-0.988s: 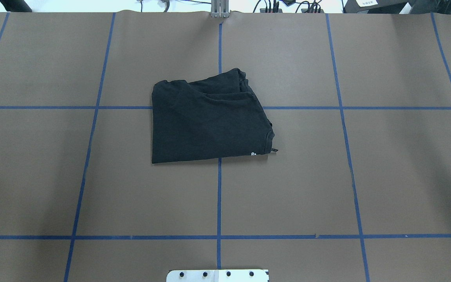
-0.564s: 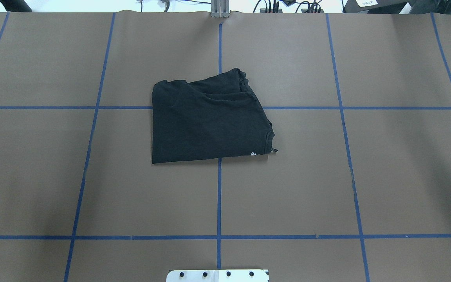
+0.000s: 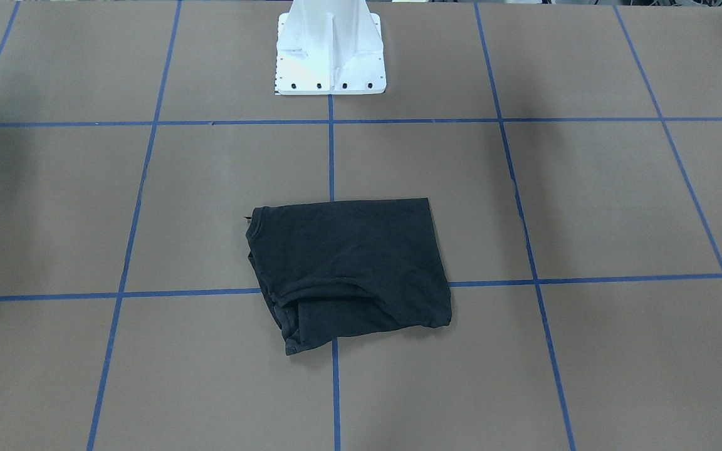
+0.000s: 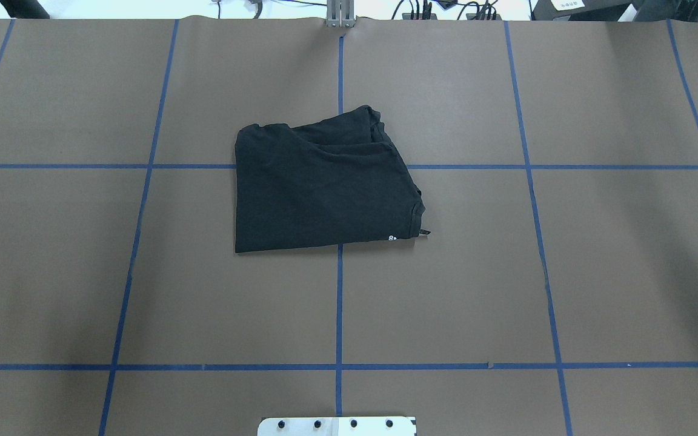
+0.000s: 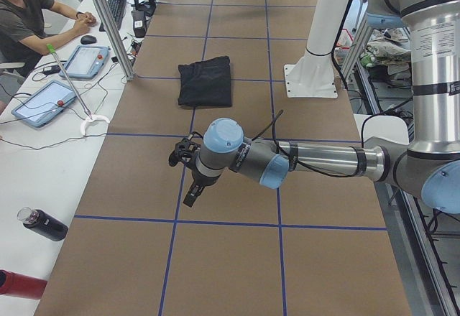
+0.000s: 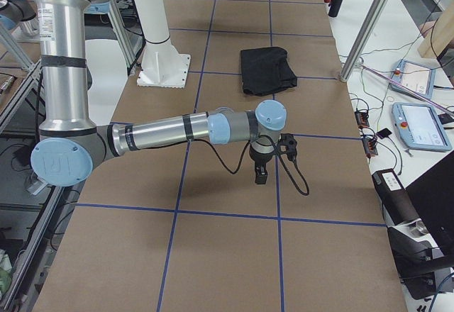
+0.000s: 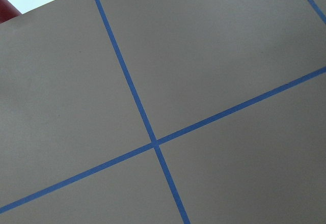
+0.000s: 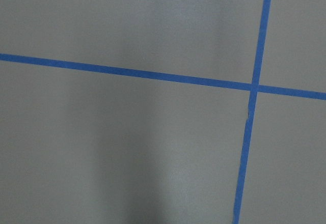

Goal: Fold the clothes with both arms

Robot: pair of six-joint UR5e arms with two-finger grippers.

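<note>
Your black T-shirt (image 4: 325, 188) lies near the middle of the desk (image 4: 446, 303), across the crossing of the blue tape lines (image 4: 339, 303) and well ahead of the white pedestal (image 3: 329, 50). It is folded into a rough rectangle. Neither arm is near it. The left claw (image 5: 191, 198) hangs over bare desk at the robot's left end and the right claw (image 6: 260, 179) does the same at the right end. Both show only in the side views, so you cannot tell whether they are released or clenched; nothing hangs from either. The fold looks nearly finished but uneven. The edge towards the robot and the left edge are straight, while the right side slants from the collar corner. At the far right corner the lower layers peek out from under the top one. If you want one more fold, bring both claws in together and take the two corners of one side. Pinch through every layer, not just the top sheet. Lift the two corners to the same height, carry them across at the same pace and lay them on the opposite edge before you let go. The cotton is limp, so a lopsided lift would likely drag the stack askew.
</note>
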